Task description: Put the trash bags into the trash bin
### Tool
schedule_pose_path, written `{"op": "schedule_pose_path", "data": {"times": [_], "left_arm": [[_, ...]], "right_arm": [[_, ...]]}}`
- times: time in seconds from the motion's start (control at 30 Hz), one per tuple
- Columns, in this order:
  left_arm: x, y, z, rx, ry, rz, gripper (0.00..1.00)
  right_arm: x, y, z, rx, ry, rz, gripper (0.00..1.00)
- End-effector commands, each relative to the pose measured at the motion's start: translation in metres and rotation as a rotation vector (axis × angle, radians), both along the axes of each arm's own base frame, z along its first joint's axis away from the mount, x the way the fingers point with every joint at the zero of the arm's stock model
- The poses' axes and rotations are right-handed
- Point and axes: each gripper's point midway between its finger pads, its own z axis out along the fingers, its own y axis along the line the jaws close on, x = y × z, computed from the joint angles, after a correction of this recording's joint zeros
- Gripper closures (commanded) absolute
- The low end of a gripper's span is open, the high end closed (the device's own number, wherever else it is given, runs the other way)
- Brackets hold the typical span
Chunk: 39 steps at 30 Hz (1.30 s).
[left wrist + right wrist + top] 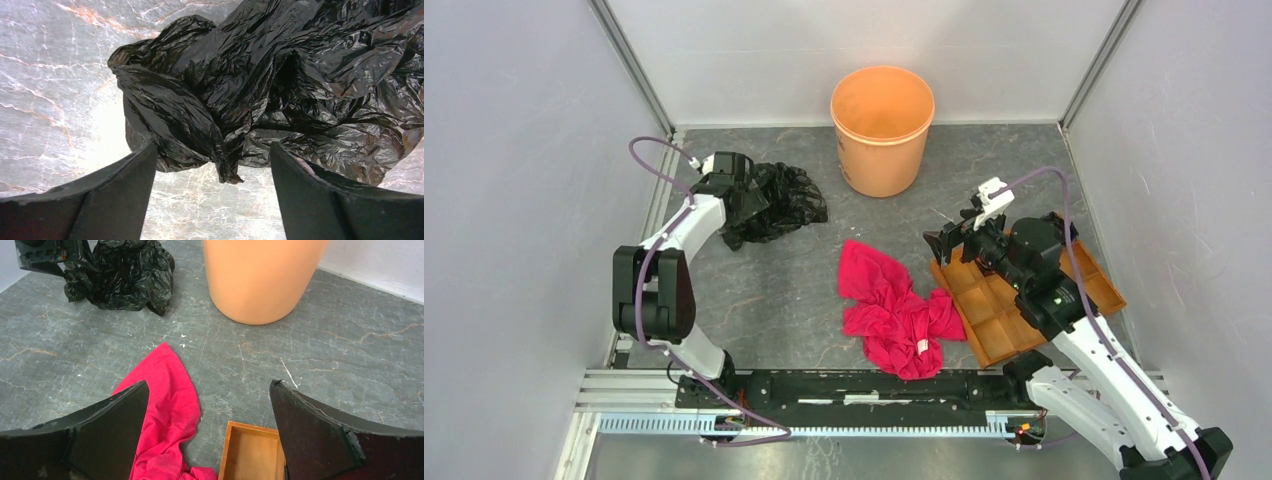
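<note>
Grey marbled counter (804, 290) carries everything. Left fingers (115, 200) stand wide apart, straddling a fold of the crumpled black trash bag (260, 85) without clamping it. The bag lies on the counter, left of the orange trash bin (882, 130) and not touching it. Right fingers (105, 430) gape wide, holding nothing, above the red cloth (165, 390) and the wooden tray (250, 450).

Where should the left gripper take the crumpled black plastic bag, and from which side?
Probably the raised fold of the crumpled glossy black plastic bag nearest the left gripper, coming from above: that ridge bulges up between the open jaws, thin enough to pinch.
</note>
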Motion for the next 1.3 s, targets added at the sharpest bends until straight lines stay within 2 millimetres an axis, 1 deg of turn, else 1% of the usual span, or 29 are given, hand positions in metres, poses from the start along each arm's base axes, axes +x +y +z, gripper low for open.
{"op": "schedule_pose_path", "data": {"times": [0.0, 0.03, 0.1, 0.2, 0.23, 0.27, 0.3, 0.33, 0.43, 0.5, 0.53, 0.57, 0.67, 0.73, 0.8, 0.87, 0.9, 0.97, 1.03, 1.1, 1.13, 1.17, 1.2, 1.27], "left_arm": [[0.012, -0.002, -0.002, -0.025, -0.017, -0.003, 0.17], [0.009, 0.0, -0.004, -0.029, 0.002, -0.002, 0.2], [0.009, 0.002, 0.003, -0.022, -0.004, -0.009, 0.37], [0.007, 0.005, 0.025, -0.005, -0.068, -0.014, 0.62], [0.005, 0.005, 0.032, -0.004, -0.094, -0.018, 0.69], [0.003, 0.005, 0.04, -0.008, -0.124, -0.028, 0.72], [0.001, 0.002, 0.048, -0.018, -0.152, -0.045, 0.77], [-0.001, -0.003, 0.056, -0.036, -0.18, -0.069, 0.84], [-0.01, -0.023, 0.079, -0.106, -0.234, -0.183, 0.98], [-0.019, -0.035, 0.095, -0.145, -0.261, -0.254, 0.98], [-0.026, -0.043, 0.109, -0.17, -0.298, -0.3, 0.98], [-0.031, -0.047, 0.118, -0.18, -0.321, -0.334, 0.98], [-0.053, -0.065, 0.148, -0.223, -0.416, -0.463, 0.98], [-0.07, -0.077, 0.168, -0.257, -0.489, -0.541, 0.98], [-0.086, -0.086, 0.188, -0.296, -0.569, -0.576, 0.98], [-0.1, -0.092, 0.208, -0.335, -0.639, -0.598, 0.98], [-0.105, -0.094, 0.218, -0.339, -0.667, -0.61, 0.98], [-0.112, -0.093, 0.237, -0.33, -0.705, -0.616, 0.98], [-0.118, -0.094, 0.251, -0.321, -0.72, -0.626, 0.98], [-0.123, -0.098, 0.259, -0.307, -0.723, -0.656, 0.98], [-0.126, -0.1, 0.263, -0.295, -0.726, -0.672, 0.98], [-0.129, -0.102, 0.269, -0.276, -0.734, -0.692, 0.98], [-0.132, -0.104, 0.271, -0.252, -0.737, -0.712, 0.98], [-0.139, -0.107, 0.278, -0.201, -0.748, -0.75, 0.98]], "right_arm": [[0.004, 0.009, 0.0, 0.001, -0.013, 0.038, 0.02], [0.005, 0.01, -0.003, -0.002, -0.004, 0.042, 0.02], [0.006, 0.012, -0.009, -0.007, 0.015, 0.049, 0.02], [0.008, 0.017, -0.019, -0.008, 0.04, 0.064, 0.02], [0.008, 0.019, -0.022, -0.01, 0.048, 0.074, 0.02], [0.008, 0.021, -0.024, -0.013, 0.057, 0.084, 0.02], [0.008, 0.024, -0.026, -0.016, 0.067, 0.097, 0.02], [0.007, 0.027, -0.029, -0.02, 0.078, 0.114, 0.02], [0.004, 0.035, -0.039, -0.034, 0.112, 0.161, 0.02], [0.001, 0.042, -0.046, -0.048, 0.135, 0.194, 0.02], [0.0, 0.046, -0.047, -0.052, 0.142, 0.206, 0.02], [-0.002, 0.051, -0.048, -0.055, 0.151, 0.221, 0.02], [-0.006, 0.071, -0.047, -0.063, 0.156, 0.271, 0.02], [-0.01, 0.089, -0.044, -0.073, 0.151, 0.31, 0.02], [-0.014, 0.11, -0.042, -0.091, 0.141, 0.337, 0.02], [-0.022, 0.136, -0.037, -0.106, 0.119, 0.378, 0.02], [-0.023, 0.148, -0.033, -0.107, 0.106, 0.389, 0.02], [-0.034, 0.177, -0.023, -0.099, 0.081, 0.431, 0.02], [-0.042, 0.201, -0.008, -0.077, 0.046, 0.463, 0.02], [-0.042, 0.217, 0.003, -0.093, 0.005, 0.454, 0.02], [-0.038, 0.221, 0.013, -0.101, -0.029, 0.432, 0.02], [-0.032, 0.224, 0.017, -0.116, -0.044, 0.41, 0.02], [-0.028, 0.226, 0.027, -0.108, -0.056, 0.394, 0.02], [-0.018, 0.225, 0.042, -0.138, -0.119, 0.365, 0.02]]}}
